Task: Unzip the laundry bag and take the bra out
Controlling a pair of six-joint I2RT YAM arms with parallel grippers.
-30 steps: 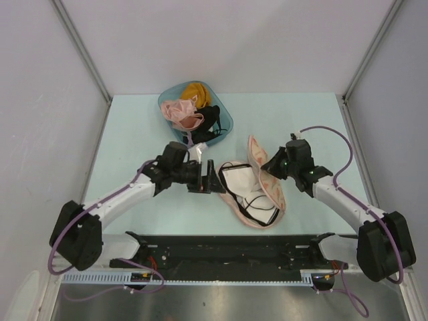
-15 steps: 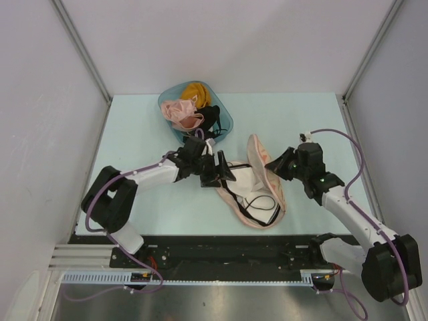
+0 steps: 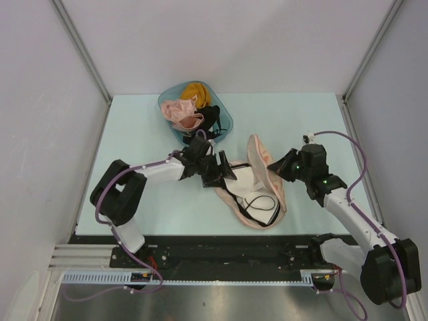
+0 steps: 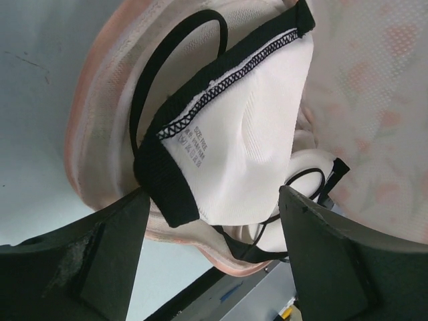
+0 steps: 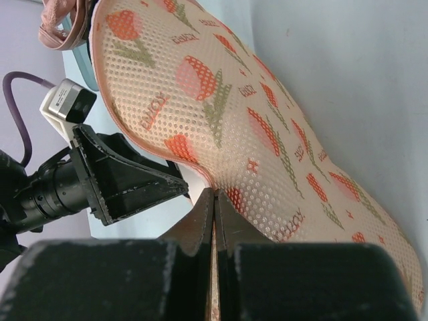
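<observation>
- Surface [image 3: 134, 134]: pale teal, carries everything.
- Laundry bag [image 3: 262, 160]: mid-surface, unzipped and lying open. Its tulip-print mesh flap [image 5: 221, 114] stands up along the right side.
- Teal tub [image 3: 226, 119]: just behind the bag, towards the back edge. Holds pink, mustard and black garments.
- Bra [image 4: 247, 134]: white with black trim and straps, lies in the bag's lower half beside the raised flap.
- Left fingers [image 4: 80, 261]: apart, one either side of the bra's black-trimmed corner, not closed on it.
- Right fingers [image 5: 200, 221]: pressed together, pinching the flap's edge.
</observation>
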